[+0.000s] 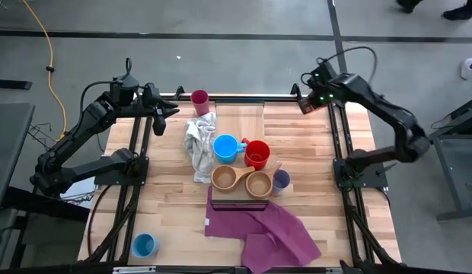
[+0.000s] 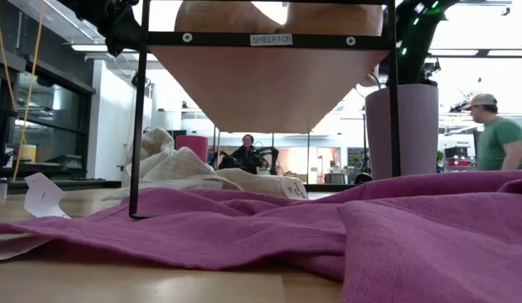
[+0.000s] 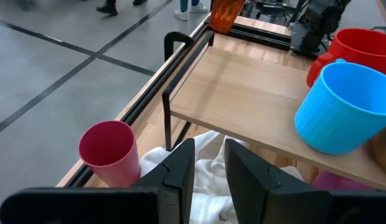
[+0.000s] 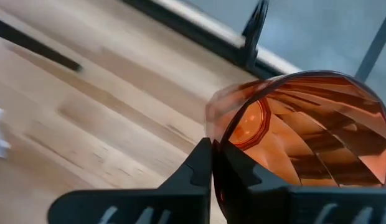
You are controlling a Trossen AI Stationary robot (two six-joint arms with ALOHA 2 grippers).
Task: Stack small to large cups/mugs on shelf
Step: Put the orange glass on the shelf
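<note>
Gripping a ribbed orange-red translucent tumbler point(image 4: 305, 134), right gripper point(image 4: 211, 163) pinches its rim.

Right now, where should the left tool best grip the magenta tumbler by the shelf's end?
Grip the magenta tumbler across its rim, coming from above: it stands upright, mouth open, handleless, with white cloth beside it. The left tool hovers near it, open.
</note>
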